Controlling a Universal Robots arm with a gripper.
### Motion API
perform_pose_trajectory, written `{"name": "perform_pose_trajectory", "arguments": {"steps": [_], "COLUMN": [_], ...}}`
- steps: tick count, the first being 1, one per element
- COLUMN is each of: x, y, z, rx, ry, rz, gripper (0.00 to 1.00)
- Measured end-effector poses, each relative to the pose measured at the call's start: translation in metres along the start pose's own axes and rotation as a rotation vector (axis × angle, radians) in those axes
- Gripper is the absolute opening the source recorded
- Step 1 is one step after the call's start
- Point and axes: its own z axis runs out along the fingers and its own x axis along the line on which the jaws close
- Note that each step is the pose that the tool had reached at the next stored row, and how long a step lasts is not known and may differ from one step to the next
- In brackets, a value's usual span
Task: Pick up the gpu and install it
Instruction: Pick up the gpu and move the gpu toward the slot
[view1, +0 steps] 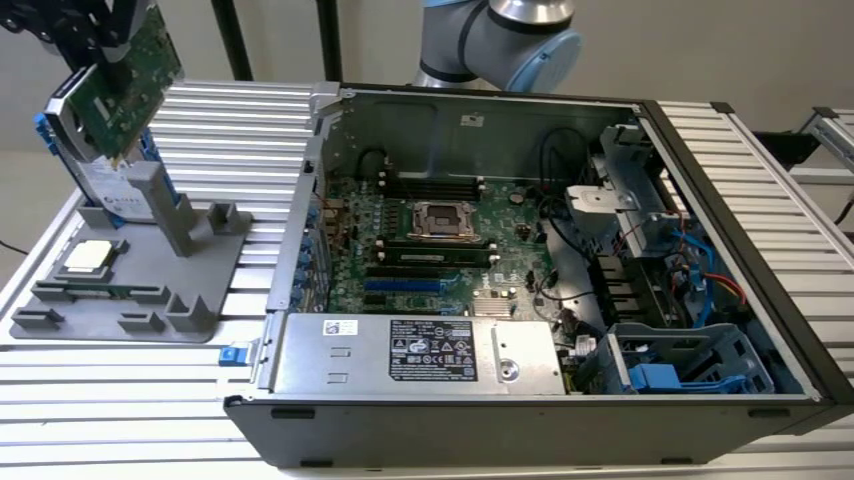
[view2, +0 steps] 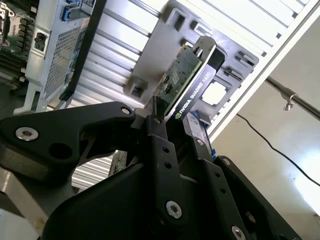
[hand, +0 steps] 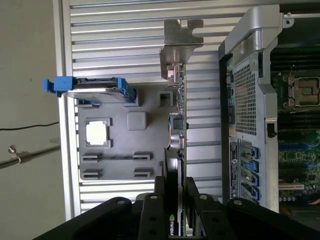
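Holding the gpu by its flat faces, gripper fingers clamped tight. Card hangs tilted, clear above the tray, well apart from the case. Grip likely leaves the bracket free for seating.

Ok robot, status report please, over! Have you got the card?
Gripper shut on the gpu. It's held up over the grey holder, not in the computer case yet. Hard drive close beside it.
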Motion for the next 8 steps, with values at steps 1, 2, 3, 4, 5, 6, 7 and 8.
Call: {"name": "perform_pose_trajectory", "arguments": {"steps": [1,2,3,4,5,6,7,8], "x": [-0.0011,-0.0023,-0.0036,-0.0049,-0.0062,-0.0074,-0.0088,-0.0100], "y": [0.0001,0.0002,0.0002,0.0003,0.0004,0.0005,0.0006,0.0006], "z": [0.0000,0.0000,0.0000,0.0000,0.0000,-0.0001,0.0000,-0.0001], "rx": [0.0000,0.0000,0.0000,0.0000,0.0000,0.0000,-0.0001,0.0000], "ry": [0.0000,0.0000,0.0000,0.0000,0.0000,0.0000,0.0000,0.0000], "rz": [0.000,0.000,0.000,0.000,0.000,0.000,0.000,0.000], "gripper": [0.00,0.00,0.00,0.00,0.00,0.00,0.00,0.00]}}
